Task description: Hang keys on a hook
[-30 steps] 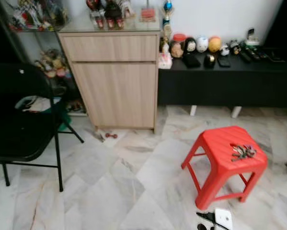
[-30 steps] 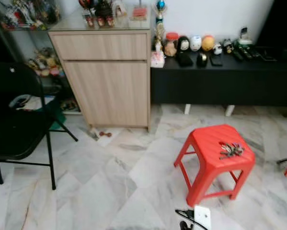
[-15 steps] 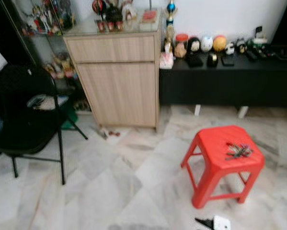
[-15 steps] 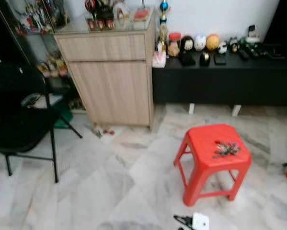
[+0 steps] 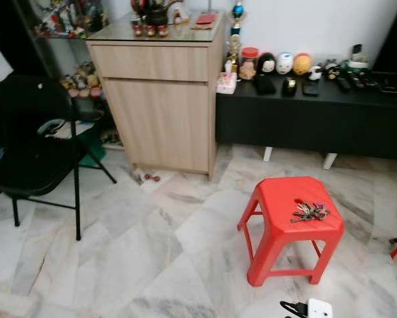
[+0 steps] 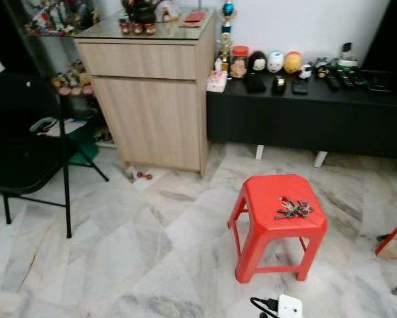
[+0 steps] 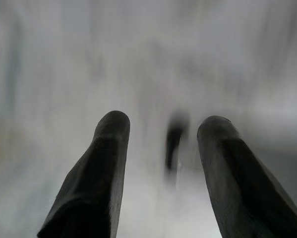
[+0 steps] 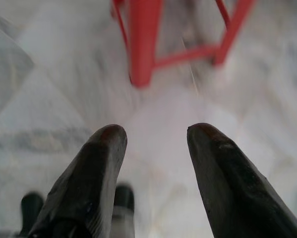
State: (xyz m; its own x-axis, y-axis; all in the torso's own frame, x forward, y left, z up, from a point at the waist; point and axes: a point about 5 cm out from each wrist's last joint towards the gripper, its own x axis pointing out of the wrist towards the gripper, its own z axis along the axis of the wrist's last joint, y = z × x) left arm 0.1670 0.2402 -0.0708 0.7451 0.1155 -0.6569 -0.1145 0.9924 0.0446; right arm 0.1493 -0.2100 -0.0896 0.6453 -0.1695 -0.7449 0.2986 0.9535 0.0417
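I see the keys (image 5: 309, 212) lying on the red stool (image 5: 278, 199), well apart from both grippers. My left gripper (image 7: 163, 124) and right gripper (image 8: 155, 131) hang over the floor (image 5: 138, 258), fingers spread, empty.

Red stool (image 5: 287, 222), grey-veined white marble floor (image 5: 138, 258), pale wood-grain cabinet (image 5: 162, 119), black bench (image 5: 311, 119), black chair (image 5: 26, 152)

The room was evenly and brightly lit in the head views, with soft shadows cast under the red stool (image 5: 291, 212). The left wrist view was heavily blurred by motion, the right only slightly. Slight softness was seen toward the corners; the 9 o'clock edge was left dark.
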